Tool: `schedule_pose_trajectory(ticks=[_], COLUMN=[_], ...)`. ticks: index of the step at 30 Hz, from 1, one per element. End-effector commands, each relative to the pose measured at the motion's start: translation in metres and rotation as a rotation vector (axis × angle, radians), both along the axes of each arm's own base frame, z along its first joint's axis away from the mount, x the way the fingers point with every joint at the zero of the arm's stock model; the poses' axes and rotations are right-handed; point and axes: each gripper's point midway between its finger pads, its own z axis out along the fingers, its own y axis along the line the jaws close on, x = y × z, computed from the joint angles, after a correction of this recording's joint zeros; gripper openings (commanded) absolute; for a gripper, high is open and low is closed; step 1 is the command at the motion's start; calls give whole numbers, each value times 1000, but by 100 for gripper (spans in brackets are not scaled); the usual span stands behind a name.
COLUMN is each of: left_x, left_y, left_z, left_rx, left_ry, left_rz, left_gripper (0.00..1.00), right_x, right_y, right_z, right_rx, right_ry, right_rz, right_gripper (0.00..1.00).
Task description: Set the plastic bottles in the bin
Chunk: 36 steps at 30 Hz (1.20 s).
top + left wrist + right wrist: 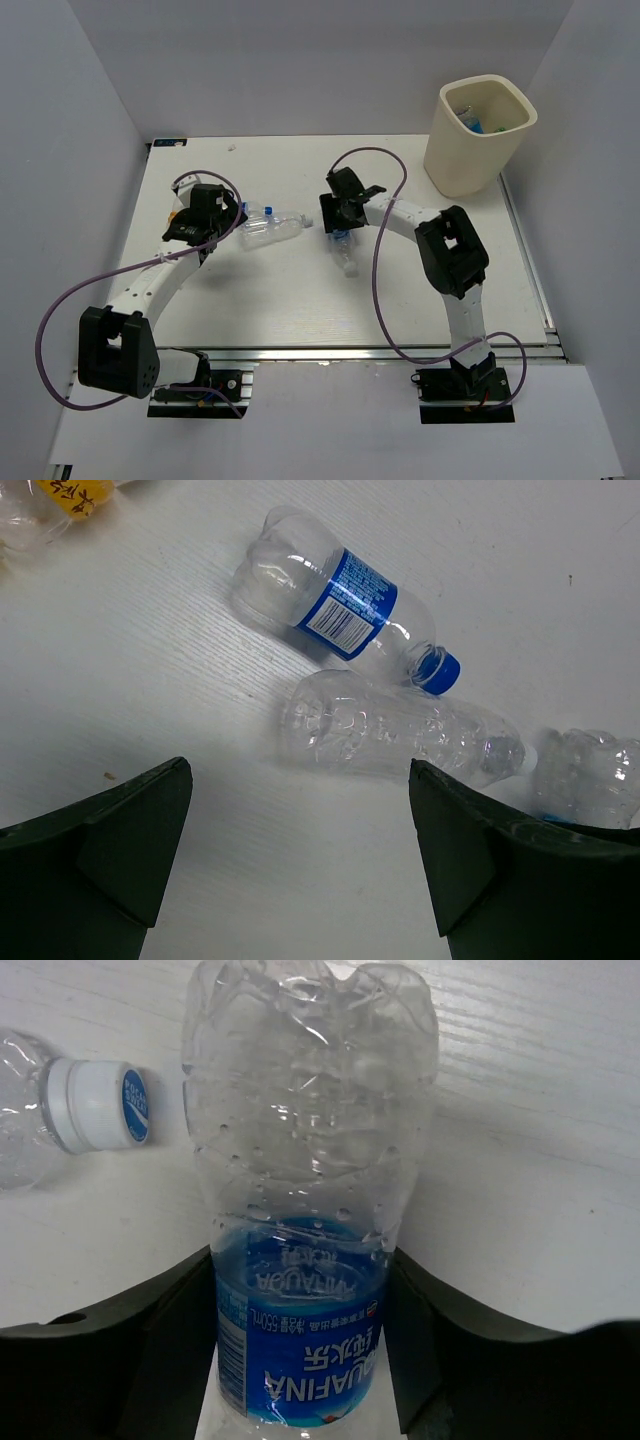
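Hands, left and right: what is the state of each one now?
Left hand: open, holding nothing.
Right hand: closed on the Aquafina bottle.

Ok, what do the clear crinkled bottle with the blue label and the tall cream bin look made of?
The clear crinkled bottle with the blue label looks like thin glossy transparent plastic: dented walls, bright highlights, the table showing through. The tall cream bin seems moulded plastic, smooth and fairly matte: seamless rounded rim, even colour, though from overhead that stays a guess.
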Motion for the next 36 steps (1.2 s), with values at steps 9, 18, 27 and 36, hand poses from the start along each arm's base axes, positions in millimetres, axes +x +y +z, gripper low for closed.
schedule_pose_trajectory(ticks=[9, 18, 27, 36], left_x=[-3, -1, 1, 3], left_y=[3, 4, 3, 3], left_z=[4, -3, -15, -20], left_rx=[-7, -2, 2, 12], left_ry=[-19, 0, 51, 69], left_rz=[16, 24, 27, 24], left_gripper=[98, 98, 98, 98], right_x=[75, 156, 199, 216], right_y=[-47, -209, -358, -374], right_z=[141, 366, 433, 399], right_rx=[62, -29, -300, -257], right_ry=[-341, -974, -1252, -1183], right_rz=[-62, -333, -693, -681], right_gripper=[34, 33, 43, 89])
